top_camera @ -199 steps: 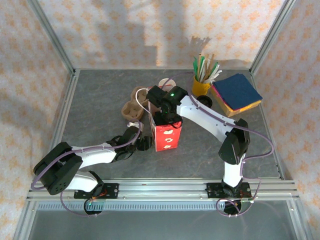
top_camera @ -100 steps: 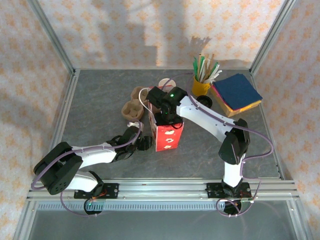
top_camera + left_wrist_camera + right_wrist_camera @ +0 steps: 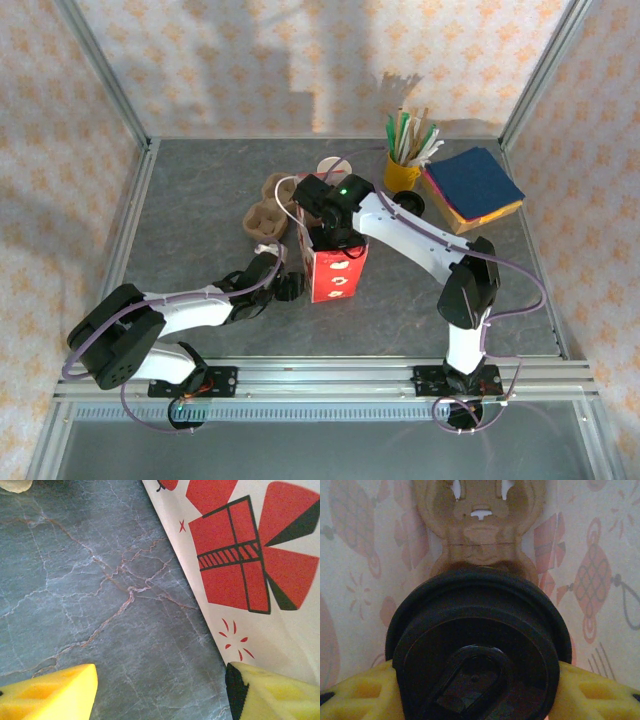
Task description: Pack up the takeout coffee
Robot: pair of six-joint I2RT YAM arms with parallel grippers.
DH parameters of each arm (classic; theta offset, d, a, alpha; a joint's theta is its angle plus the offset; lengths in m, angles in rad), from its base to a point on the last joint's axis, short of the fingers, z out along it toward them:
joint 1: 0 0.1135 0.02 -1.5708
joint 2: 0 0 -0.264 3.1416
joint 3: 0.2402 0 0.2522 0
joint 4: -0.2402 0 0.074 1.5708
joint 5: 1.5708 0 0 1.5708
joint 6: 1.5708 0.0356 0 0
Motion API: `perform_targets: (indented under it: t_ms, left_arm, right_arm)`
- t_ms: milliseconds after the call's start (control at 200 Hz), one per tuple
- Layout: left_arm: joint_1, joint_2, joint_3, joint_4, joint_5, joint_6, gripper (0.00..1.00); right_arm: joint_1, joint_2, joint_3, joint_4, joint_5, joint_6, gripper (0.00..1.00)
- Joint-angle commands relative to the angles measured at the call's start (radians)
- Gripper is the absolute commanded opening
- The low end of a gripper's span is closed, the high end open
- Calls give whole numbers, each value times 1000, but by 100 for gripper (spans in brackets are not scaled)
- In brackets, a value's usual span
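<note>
The takeout coffee (image 3: pixel 479 645) shows from above as its round black lid, with my right gripper (image 3: pixel 479 690) shut on it, a yellow finger on each side. It hangs inside the red and white gift bag (image 3: pixel 335 275), above a brown cardboard cup carrier (image 3: pixel 481 525) at the bag's bottom. In the top view the right wrist (image 3: pixel 335 215) is over the bag's mouth. My left gripper (image 3: pixel 160 690) is open low over the table, just left of the bag (image 3: pixel 250 570), with its right finger (image 3: pixel 270 692) against the bag's wall and nothing between the fingers.
Brown cup carriers (image 3: pixel 265 215) lie behind and left of the bag. At the back right stand a yellow mug of sticks (image 3: pixel 403 172), a black lid (image 3: pixel 410 203) and a stack of coloured napkins (image 3: pixel 472 188). Metal rails edge the grey table (image 3: pixel 200 200).
</note>
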Motion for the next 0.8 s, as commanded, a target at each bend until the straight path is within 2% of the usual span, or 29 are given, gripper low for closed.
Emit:
perform_targets:
  t_ms: [0,796]
  left_arm:
    - [-12,5,3,3,-33,-3,71]
    - [-14,0,6,1,-37,-2,71]
  right_arm:
    - [1,8,8,-22,10,-9,47]
    - [1,20,4,-21,13,-10,47]
